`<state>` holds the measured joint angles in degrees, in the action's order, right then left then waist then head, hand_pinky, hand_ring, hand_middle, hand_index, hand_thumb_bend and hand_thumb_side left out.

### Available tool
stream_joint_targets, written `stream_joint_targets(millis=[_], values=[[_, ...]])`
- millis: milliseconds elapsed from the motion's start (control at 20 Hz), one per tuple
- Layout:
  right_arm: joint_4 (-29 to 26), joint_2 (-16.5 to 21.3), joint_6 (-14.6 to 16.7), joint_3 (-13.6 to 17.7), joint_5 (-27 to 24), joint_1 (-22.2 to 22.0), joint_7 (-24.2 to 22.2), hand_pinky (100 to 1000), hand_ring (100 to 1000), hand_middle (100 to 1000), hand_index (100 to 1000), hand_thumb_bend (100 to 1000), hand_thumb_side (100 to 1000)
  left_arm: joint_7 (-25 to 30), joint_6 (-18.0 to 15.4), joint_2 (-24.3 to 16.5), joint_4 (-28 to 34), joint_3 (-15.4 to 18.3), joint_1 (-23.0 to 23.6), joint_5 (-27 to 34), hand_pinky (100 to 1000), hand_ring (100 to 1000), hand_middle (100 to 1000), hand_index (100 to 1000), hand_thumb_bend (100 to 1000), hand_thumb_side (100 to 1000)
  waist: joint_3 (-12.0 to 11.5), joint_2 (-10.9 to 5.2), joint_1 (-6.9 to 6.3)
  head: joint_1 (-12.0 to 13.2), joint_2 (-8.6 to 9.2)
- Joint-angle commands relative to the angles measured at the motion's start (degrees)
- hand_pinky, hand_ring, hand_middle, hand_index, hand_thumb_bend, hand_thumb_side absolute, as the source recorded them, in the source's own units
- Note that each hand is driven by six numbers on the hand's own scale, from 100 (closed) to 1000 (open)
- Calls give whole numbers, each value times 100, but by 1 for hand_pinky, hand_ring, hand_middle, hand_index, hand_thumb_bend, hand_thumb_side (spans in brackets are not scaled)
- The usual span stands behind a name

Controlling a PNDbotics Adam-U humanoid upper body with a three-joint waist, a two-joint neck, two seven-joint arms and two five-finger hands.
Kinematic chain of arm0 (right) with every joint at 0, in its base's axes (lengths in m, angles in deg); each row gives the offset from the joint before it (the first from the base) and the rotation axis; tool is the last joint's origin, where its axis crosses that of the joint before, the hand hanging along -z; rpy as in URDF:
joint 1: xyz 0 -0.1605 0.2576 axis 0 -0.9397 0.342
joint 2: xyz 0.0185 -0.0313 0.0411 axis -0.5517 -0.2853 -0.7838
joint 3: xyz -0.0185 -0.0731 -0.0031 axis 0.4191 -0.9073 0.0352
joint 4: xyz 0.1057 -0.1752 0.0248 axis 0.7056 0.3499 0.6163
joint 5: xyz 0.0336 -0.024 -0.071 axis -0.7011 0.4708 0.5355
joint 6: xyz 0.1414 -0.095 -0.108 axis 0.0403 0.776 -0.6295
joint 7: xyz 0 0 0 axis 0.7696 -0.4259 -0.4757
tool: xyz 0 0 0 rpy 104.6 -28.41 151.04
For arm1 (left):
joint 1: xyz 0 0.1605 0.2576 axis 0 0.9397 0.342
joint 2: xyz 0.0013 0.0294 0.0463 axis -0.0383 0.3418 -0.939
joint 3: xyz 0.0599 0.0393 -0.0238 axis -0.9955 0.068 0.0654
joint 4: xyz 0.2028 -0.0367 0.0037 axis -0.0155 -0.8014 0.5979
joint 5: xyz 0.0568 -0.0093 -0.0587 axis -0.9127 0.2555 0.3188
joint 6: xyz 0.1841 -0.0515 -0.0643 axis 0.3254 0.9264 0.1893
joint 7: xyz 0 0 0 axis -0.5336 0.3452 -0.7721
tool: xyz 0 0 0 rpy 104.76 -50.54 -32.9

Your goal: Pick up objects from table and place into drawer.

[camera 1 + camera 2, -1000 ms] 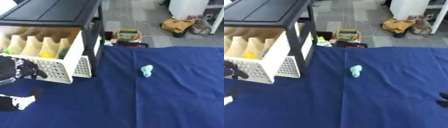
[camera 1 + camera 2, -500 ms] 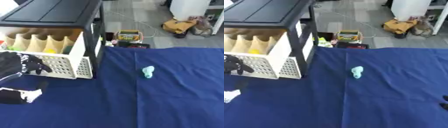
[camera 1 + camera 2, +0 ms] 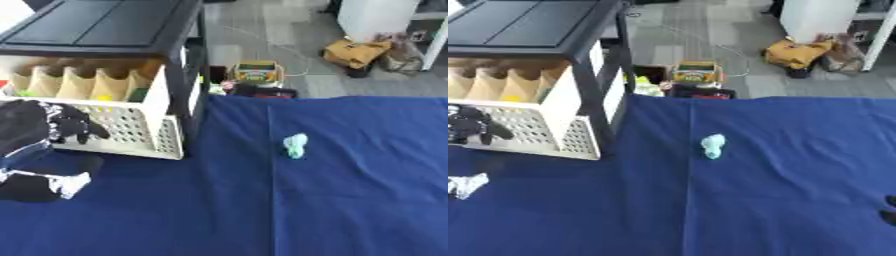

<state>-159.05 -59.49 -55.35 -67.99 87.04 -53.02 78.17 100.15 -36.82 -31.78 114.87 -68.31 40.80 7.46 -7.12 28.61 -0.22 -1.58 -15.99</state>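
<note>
One pale green object (image 3: 295, 145) lies beside drawer (image 3: 114, 131).

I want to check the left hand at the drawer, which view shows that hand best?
The left eye view: the left hand shows large against the drawer front, forearm included. The right eye view shows it only small at the picture's left edge, partly cut off.
</note>
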Motion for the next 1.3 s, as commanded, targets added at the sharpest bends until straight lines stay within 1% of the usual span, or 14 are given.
stream_joint_targets(millis=[50, 400, 650, 950, 1050, 1150, 1300], values=[[-94, 22, -6, 38, 61, 14, -4, 677, 767, 510, 789, 100, 942, -152, 9, -36, -100, -35, -117, 61, 699, 547, 570, 802, 100, 651, 18, -90, -3, 6, 74], [-94, -15, -21, 28, 85, 26, -12, 677, 767, 510, 789, 100, 941, -284, -20, 102, -401, -76, -303, -11, 700, 552, 579, 808, 100, 661, 57, -65, -16, 5, 105], [-94, -41, -35, 21, 102, 39, -20, 677, 767, 509, 788, 100, 939, -515, 7, 155, -552, -52, -405, -194, 692, 566, 589, 805, 100, 643, 66, -41, -23, 2, 127], [-94, -61, -43, 11, 104, 56, -44, 677, 766, 508, 787, 100, 938, -729, -11, 221, -672, -89, -484, -245, 707, 597, 624, 821, 100, 653, 95, -14, -33, -5, 152], [-94, -72, -43, 10, 113, 57, -45, 676, 766, 508, 787, 100, 938, -751, -37, 230, -678, -106, -486, -234, 704, 587, 612, 807, 100, 649, 103, -7, -31, -3, 156], [-94, -87, -48, 9, 124, 56, -44, 676, 766, 508, 787, 100, 938, -711, -55, 218, -644, -112, -471, -233, 688, 543, 568, 776, 100, 649, 103, -2, -26, -5, 150], [-94, -97, -53, 5, 138, 56, -43, 676, 766, 508, 787, 100, 938, -589, -37, 201, -564, -95, -449, -227, 687, 538, 564, 774, 100, 652, 97, 0, -20, -8, 143]])
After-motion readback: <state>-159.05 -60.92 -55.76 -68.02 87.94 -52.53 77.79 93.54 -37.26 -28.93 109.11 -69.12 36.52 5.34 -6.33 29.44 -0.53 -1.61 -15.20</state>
